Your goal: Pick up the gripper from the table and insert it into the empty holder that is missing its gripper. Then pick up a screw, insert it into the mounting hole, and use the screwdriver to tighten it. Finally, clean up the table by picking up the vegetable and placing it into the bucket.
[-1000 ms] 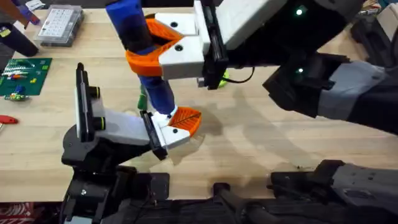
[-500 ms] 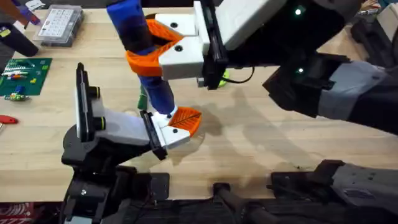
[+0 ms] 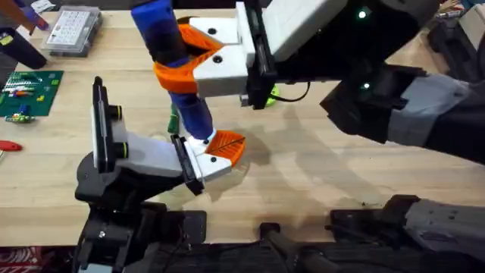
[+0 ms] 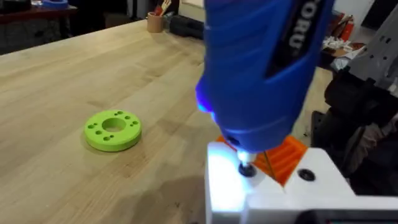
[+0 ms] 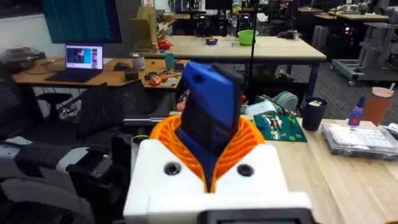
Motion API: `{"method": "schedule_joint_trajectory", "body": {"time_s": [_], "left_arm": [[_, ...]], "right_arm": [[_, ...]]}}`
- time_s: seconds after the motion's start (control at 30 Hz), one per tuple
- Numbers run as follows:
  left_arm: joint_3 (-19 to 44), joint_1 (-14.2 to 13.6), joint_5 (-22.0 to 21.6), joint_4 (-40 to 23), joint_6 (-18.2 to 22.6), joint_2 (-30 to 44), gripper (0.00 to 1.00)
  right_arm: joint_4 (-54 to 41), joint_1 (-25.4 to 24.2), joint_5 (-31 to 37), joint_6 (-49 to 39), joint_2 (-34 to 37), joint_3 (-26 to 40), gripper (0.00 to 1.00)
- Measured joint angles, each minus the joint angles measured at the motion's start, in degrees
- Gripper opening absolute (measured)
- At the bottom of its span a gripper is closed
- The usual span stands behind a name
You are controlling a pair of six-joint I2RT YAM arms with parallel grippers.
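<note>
My right gripper (image 3: 176,54) is shut on the blue screwdriver (image 3: 189,106), its orange ribbed jaws clamped around the body (image 5: 211,118). The screwdriver (image 4: 261,62) points down, its lit bit resting on a screw (image 4: 247,169) in the white holder (image 4: 273,199). That holder (image 3: 198,158) sits at the end of my left arm. The orange ribbed gripper (image 3: 227,145) is seated in it and sticks out beyond the bit (image 4: 287,154). A sliver of the dark-green vegetable (image 3: 173,120) shows on the table behind the screwdriver. The bucket stands at the far left corner of the table.
A flat lime-green ring (image 4: 113,129) lies on the bare wood beyond the holder. A clear compartment box (image 3: 72,29) and a green circuit board (image 3: 26,91) sit at the far left. The right arm's dark bulk covers the upper right of the table.
</note>
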Motion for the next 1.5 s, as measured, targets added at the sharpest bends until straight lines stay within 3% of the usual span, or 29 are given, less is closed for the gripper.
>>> {"method": "schedule_joint_trajectory", "body": {"time_s": [0.27,0.47,0.67,1.5], "left_arm": [[0.0,0.0,-0.02,0.04,0.0,-0.01,0.016],[0.0,0.0,-0.04,0.02,0.0,0.01,0.016],[0.0,0.0,-0.03,0.02,0.0,-0.01,0.016],[0.0,0.0,-0.04,0.02,0.0,-0.01,0.016]], "right_arm": [[-2.66,0.0,-0.2,0.27,0.02,1.63,0.026],[-10.85,0.0,-1.39,-0.61,0.07,10.92,0.026],[-13.22,0.0,-2.2,-1.89,0.04,17.34,0.026],[-15.66,-1.37,-2.78,-5.47,0.04,17.61,0.026]]}}
